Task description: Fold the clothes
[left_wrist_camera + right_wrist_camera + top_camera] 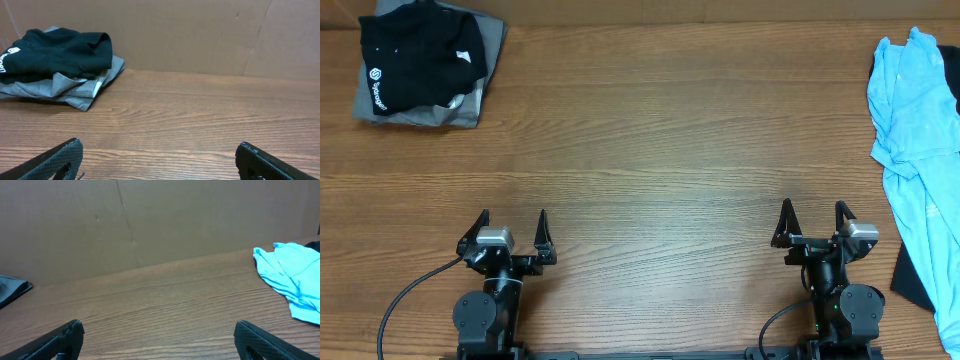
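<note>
- Overhead view showed the left gripper (513, 216) and right gripper (813, 206) wide open and empty, near the front edge.
- The blue shirt (918, 120) lay crumpled at the table's (650, 150) right edge, near the right gripper; a one-sided pull could have dragged it off.
- Bunched layers risked a grab through both.

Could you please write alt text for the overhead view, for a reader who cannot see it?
The left gripper and right gripper sit open and empty at the near edge of a wooden table. A folded black shirt lies on a grey shirt at far left; a crumpled blue shirt lies along the right edge.
</note>
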`<state>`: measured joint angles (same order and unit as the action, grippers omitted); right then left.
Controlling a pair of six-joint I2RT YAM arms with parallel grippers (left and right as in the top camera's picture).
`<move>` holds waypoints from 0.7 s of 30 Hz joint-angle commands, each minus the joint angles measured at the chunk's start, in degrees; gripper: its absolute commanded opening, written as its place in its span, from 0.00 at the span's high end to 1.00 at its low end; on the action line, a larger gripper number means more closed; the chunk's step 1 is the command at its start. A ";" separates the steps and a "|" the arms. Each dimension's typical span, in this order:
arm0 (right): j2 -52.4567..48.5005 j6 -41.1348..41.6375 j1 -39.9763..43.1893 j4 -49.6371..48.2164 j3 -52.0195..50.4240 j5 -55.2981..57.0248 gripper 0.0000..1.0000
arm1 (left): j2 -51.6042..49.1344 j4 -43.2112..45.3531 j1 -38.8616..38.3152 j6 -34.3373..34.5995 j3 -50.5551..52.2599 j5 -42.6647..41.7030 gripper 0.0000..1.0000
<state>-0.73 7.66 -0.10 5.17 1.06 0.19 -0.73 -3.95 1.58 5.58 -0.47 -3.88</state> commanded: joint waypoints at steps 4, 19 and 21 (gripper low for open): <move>0.57 -0.22 -0.26 -0.37 -0.61 -0.33 0.00 | 0.52 -0.09 -0.22 -1.09 0.20 -0.59 0.00; 0.57 -0.22 -0.26 -0.37 -0.61 -0.33 0.00 | 0.52 -0.09 -0.24 -1.09 0.20 -0.59 0.00; 0.57 -0.22 -0.26 -0.37 -0.61 -0.31 0.00 | 0.52 -0.09 -0.24 -1.09 0.20 -0.59 0.00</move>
<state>-0.73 7.64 -0.10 5.13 1.06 0.19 -0.73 -3.95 1.58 5.58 -0.47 -3.88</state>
